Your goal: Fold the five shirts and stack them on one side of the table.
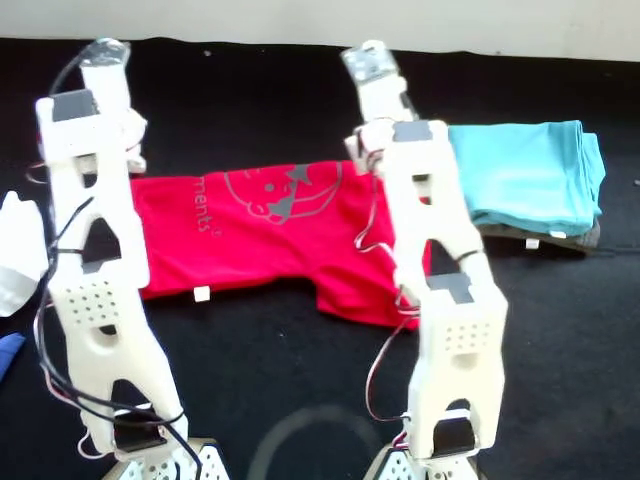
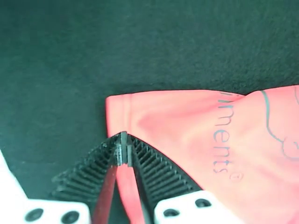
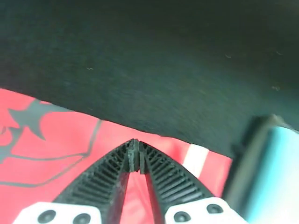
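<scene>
A red shirt [image 1: 260, 235] with a grey print lies spread on the black table [image 1: 250, 100]. My left gripper [image 2: 123, 150] is at the shirt's far left corner [image 1: 133, 165], its fingers shut with the tips above the red fabric [image 2: 187, 130] near the hem. My right gripper [image 3: 134, 156] is at the shirt's far right edge [image 1: 362, 155], shut in the same way above the red cloth [image 3: 60, 140] just inside its edge. The arms hide parts of the shirt in the high view.
A folded turquoise shirt [image 1: 525, 175] lies on a folded grey one [image 1: 565, 238] at the right of the table; its turquoise edge [image 3: 280, 177] is close to my right gripper. A white bundle [image 1: 20, 250] and a bit of blue cloth [image 1: 8, 352] sit at the left edge.
</scene>
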